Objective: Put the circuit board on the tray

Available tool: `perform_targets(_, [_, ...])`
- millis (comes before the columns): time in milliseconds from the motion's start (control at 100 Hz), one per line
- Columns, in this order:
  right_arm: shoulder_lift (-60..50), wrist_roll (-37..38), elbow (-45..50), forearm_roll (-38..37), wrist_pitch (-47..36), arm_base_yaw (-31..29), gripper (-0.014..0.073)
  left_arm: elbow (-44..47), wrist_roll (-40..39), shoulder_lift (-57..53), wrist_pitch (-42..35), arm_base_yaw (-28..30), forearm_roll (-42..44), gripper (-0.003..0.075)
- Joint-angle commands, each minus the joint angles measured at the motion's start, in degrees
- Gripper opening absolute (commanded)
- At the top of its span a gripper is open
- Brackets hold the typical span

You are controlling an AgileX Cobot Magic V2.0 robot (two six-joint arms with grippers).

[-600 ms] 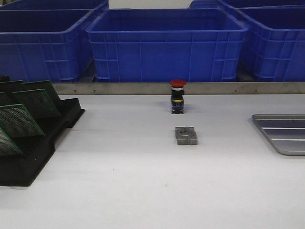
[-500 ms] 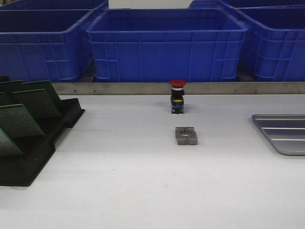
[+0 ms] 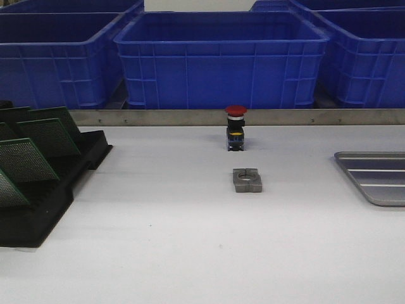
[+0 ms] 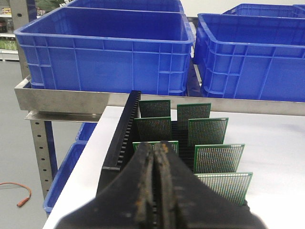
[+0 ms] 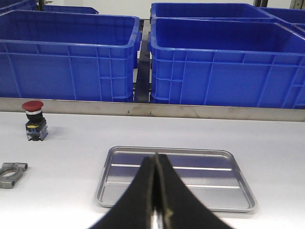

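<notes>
Several green perforated circuit boards stand tilted in the slots of a black ridged plastic rack at the table's left side, while the flat silver-grey metal tray with its raised rim lies empty at the far right, well apart from them. Neither arm shows in the front view; in the wrist views the left gripper has its fingers pressed together just above the boards, and the right gripper is likewise pinched closed over the tray, holding nothing. Closely packed boards are the likely hazard: fingers descending unopened would strike a board's top edge, and a crooked pull could drag a neighbouring board out. Between rack and tray the white table is mostly open, though a red-capped push button and a small grey metal clamp block sit mid-route; blue plastic bins wall the back edge.
</notes>
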Motion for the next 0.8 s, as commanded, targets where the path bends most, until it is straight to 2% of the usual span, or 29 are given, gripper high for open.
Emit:
perform_targets(0, [-1.5, -0.1, -0.7, -0.6, -4.7, -0.2, -0.0069, 2.8, -0.4, -1.7, -4.8, 0.0, -0.6, -0.002])
perform_targets(260, [-1.5, -0.1, -0.7, -0.6, -4.7, -0.2, -0.0069, 2.8, -0.4, -1.7, -5.6, 0.0, -0.9, -0.002])
perform_targets(470, [-1.5, -0.1, -0.7, -0.6, -4.7, -0.2, -0.0069, 1.6, -0.4, -1.7, -12.7, 0.0, -0.9, -0.002])
perform_targets(660, [-1.5, -0.1, -0.7, -0.6, -4.7, -0.2, -0.0069, -5.5, -0.4, -1.6, -3.5, 0.0, -0.6, -0.002])
perform_targets(790, [-1.5, -0.1, -0.7, -0.6, -4.7, -0.2, -0.0069, -11.1, -0.4, -0.4, 5.9, -0.1, 0.6, -0.002])
